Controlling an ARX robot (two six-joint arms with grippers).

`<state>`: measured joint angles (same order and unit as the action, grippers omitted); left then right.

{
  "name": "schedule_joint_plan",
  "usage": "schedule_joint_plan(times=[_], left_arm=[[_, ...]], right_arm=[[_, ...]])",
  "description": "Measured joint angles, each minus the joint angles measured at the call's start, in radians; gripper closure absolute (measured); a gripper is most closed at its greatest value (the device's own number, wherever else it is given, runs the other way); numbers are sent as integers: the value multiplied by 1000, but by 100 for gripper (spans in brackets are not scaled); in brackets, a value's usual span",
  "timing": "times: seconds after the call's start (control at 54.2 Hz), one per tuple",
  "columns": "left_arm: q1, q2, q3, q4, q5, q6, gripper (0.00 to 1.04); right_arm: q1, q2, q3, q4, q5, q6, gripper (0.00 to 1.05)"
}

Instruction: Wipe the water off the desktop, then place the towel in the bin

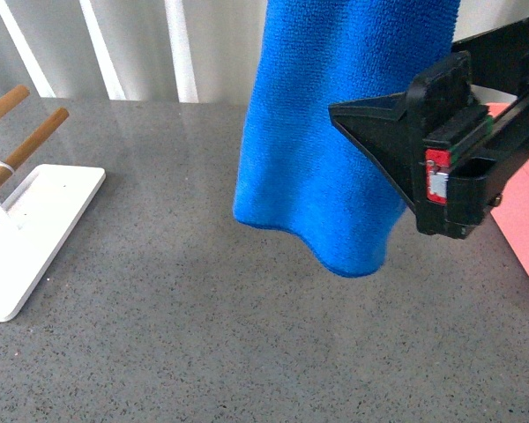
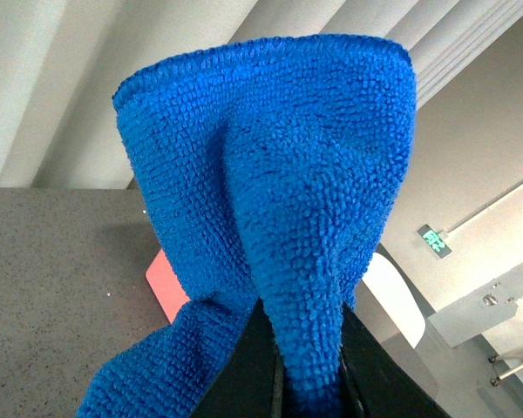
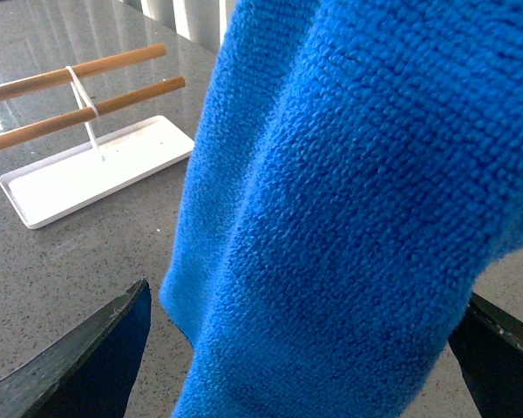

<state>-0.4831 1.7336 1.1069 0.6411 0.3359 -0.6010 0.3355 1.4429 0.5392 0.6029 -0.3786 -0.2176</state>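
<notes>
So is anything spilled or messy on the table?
No puddle shows on the table. The one odd thing is the blue towel: it dangles in the air, bunched and pinched in the left gripper, not lying flat. The white rack and pink bin look fine.

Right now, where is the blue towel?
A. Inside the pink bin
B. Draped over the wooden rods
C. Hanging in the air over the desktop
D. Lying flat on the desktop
C. The towel hangs with its lower edge free above the desktop, pinched in the left gripper, and away from the wooden rods.
</notes>
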Motion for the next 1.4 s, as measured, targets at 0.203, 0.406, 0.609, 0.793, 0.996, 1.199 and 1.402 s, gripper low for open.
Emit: schedule_joint_plan(times=[0.203,0.406,0.609,0.793,0.996,1.199,1.402], left_arm=[[-4,0,6,-3,-10,-3,99],[-3,0,7,-8,-18,-16,99],[2,0,7,-17,-18,-25,99],[18,0,7,-34,-18,-24,99],[36,0,6,-49,-5,-19,99],[58,7,6,-72,4,5,81],[139,42,10,-136,7,62,49]], right_arm=[[-3,59,27,27,10,-15,7],[-18,80,38,68,-5,-6,38],[-22,93,40,79,-5,-3,77],[-21,93,40,79,-5,-4,101],[-22,89,40,79,-10,-3,101],[-31,79,40,78,-13,-2,101],[-42,63,42,67,-12,2,101]])
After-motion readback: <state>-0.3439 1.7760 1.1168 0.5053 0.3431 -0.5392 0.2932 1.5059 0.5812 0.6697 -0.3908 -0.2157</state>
